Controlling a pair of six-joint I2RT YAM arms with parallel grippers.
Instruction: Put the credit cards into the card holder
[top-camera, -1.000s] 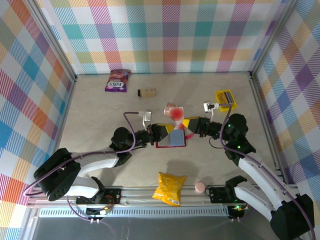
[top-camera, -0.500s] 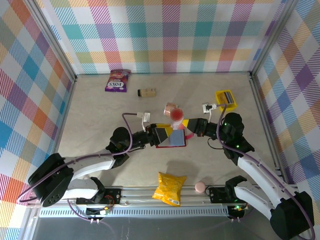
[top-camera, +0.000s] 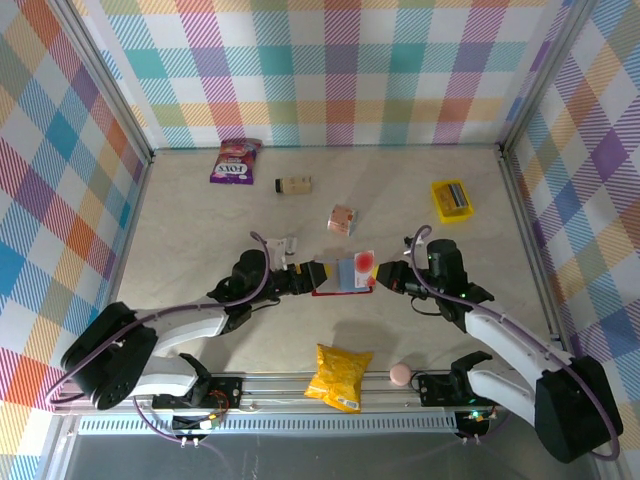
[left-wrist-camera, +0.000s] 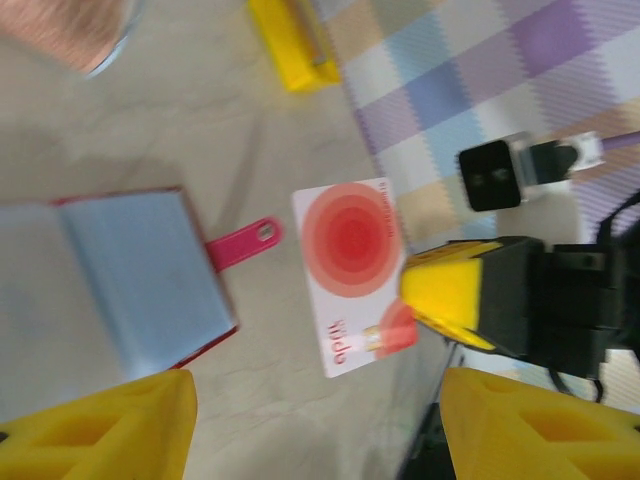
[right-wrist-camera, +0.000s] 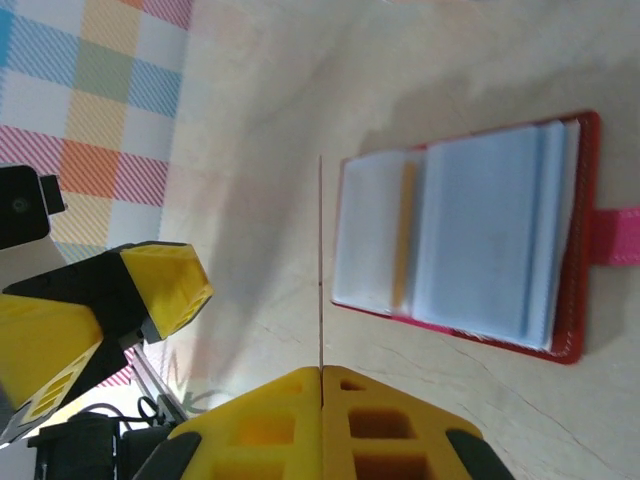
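- Centrally in the top view, both arms lay stretched low over the table (top-camera: 200, 230), forearms angled inward.
- Beside the left edge of the open card holder (top-camera: 340, 277), the left gripper (top-camera: 320, 274) held its fingers wide apart.
- Just right of the holder, the right gripper (top-camera: 381, 274) pinched a red-circled credit card (left-wrist-camera: 352, 272).

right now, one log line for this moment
left gripper: open, near card holder | right gripper: shut on red-circle card | card holder: lying open

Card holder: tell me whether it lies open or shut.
Open. The card holder lies spread flat, inner pockets facing up, its snap tab sticking out unfastened.
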